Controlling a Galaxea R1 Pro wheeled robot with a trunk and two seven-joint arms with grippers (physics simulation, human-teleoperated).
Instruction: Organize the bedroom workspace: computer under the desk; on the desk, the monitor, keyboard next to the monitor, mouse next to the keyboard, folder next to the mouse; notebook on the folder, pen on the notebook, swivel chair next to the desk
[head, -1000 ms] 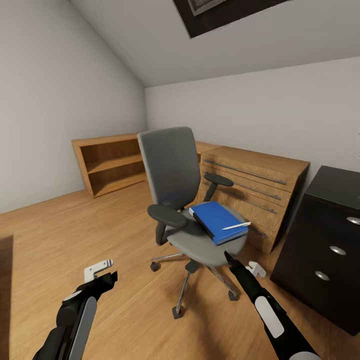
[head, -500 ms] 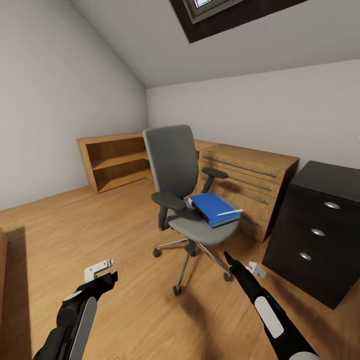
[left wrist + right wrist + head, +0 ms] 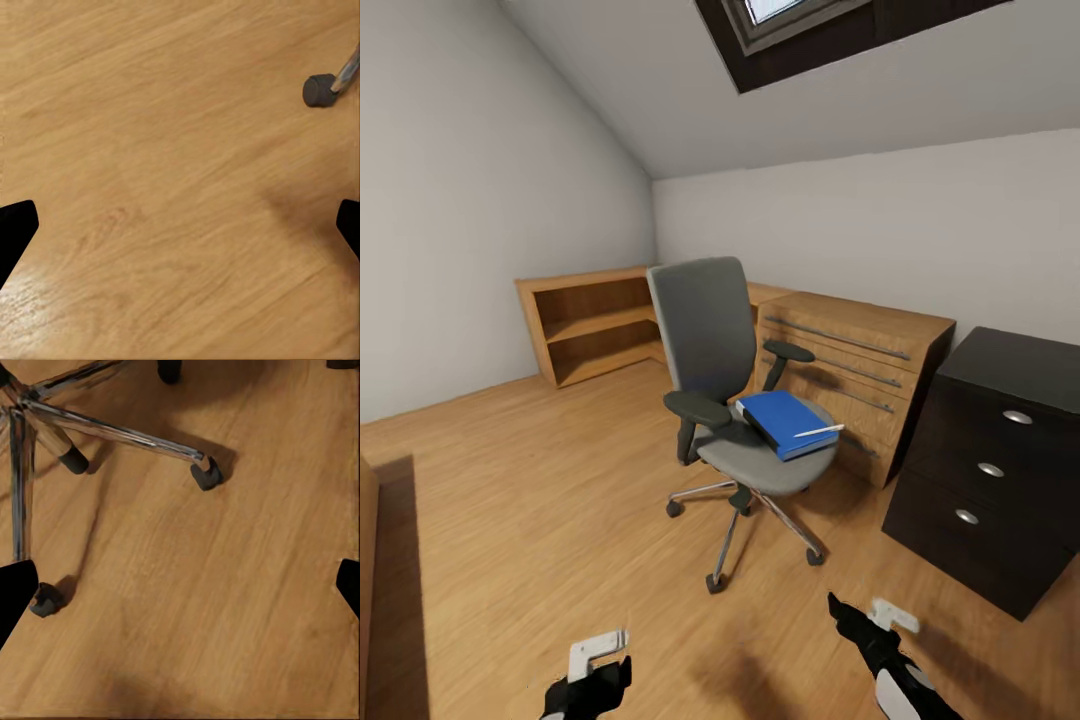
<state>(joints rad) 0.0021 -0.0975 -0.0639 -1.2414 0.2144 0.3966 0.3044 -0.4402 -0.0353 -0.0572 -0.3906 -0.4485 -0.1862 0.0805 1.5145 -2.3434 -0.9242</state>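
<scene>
The grey swivel chair [image 3: 725, 395] stands mid-room on the wood floor. On its seat lies the blue folder [image 3: 782, 420], and the white pen [image 3: 819, 432] rests on top of it. The desk's black drawer unit [image 3: 990, 470] is to the right of the chair. My left gripper [image 3: 596, 668] and right gripper [image 3: 867, 622] hang low, short of the chair. Both are open and empty: the left gripper [image 3: 180, 229] over bare floor near a castor [image 3: 321, 88], the right gripper [image 3: 180, 589] over floor beside the chrome chair base [image 3: 112, 431]. Computer, monitor, keyboard, mouse and notebook are out of view.
A low light-wood shelf unit [image 3: 585, 325] stands against the far left wall. A light-wood chest of drawers [image 3: 855, 370] is right behind the chair. The sloped ceiling holds a skylight [image 3: 790, 20]. Open floor [image 3: 510, 500] spreads to the left.
The view first drew back from the chair and turned, bringing more of the black drawer unit in. Both arms then dropped toward the picture's lower edge. Chair, folder and pen stayed put.
</scene>
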